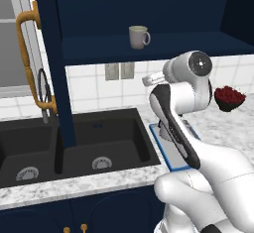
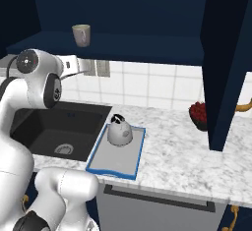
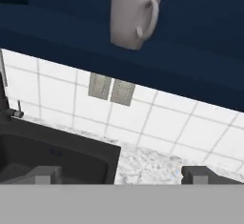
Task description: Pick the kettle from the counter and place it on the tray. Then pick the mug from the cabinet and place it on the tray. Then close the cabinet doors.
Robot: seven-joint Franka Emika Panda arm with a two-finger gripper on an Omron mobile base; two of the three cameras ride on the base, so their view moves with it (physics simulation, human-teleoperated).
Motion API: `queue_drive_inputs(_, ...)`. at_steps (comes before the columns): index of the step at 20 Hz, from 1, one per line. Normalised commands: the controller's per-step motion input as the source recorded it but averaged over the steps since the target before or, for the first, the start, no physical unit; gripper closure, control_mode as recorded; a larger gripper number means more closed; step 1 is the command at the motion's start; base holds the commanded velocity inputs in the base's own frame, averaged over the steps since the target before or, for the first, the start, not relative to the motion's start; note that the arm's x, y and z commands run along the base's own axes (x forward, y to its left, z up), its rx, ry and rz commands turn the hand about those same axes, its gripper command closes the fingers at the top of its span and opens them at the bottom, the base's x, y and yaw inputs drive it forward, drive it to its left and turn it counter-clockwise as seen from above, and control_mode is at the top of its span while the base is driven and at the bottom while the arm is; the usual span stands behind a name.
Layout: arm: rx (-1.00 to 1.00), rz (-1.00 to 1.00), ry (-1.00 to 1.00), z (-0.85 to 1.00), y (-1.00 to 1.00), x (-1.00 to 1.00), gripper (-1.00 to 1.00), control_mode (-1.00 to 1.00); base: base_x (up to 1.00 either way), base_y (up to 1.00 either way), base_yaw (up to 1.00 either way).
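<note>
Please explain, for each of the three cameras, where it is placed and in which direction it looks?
Left base view: behind the arm's left, looking forward-down at the sink and mug; arm at lower right.
Right base view: behind its right, over the kettle on the tray; arm at lower left.
Hand view: on the hand, facing the mug; claw tips at bottom.
All three views share mug and sink.

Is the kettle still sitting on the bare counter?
No, the kettle sits on the tray, inside its blue rim, beside the black sink.
</note>
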Motion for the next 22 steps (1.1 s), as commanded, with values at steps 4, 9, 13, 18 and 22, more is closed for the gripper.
queue_drive_inputs(4, 0.00, -0.08, -0.23, 0.53, -0.01, -0.37, -1.00, -1.00, 0.00, 0.00, 0.00)
queue_drive_inputs(9, 0.00, -0.03, -0.10, 0.38, 0.07, 0.06, -1.00, -1.00, 0.00, 0.00, 0.00)
queue_drive_inputs(13, 0.00, 0.00, -0.01, 0.19, 0.17, 0.32, -1.00, -1.00, 0.00, 0.00, 0.00)
queue_drive_inputs(18, 0.05, 0.00, 0.00, 0.16, -0.01, 0.10, -1.00, -1.00, 0.00, 0.00, 0.00)
queue_drive_inputs(22, 0.28, 0.00, 0.00, 0.10, -0.03, 0.16, -1.00, -1.00, 0.00, 0.00, 0.00)
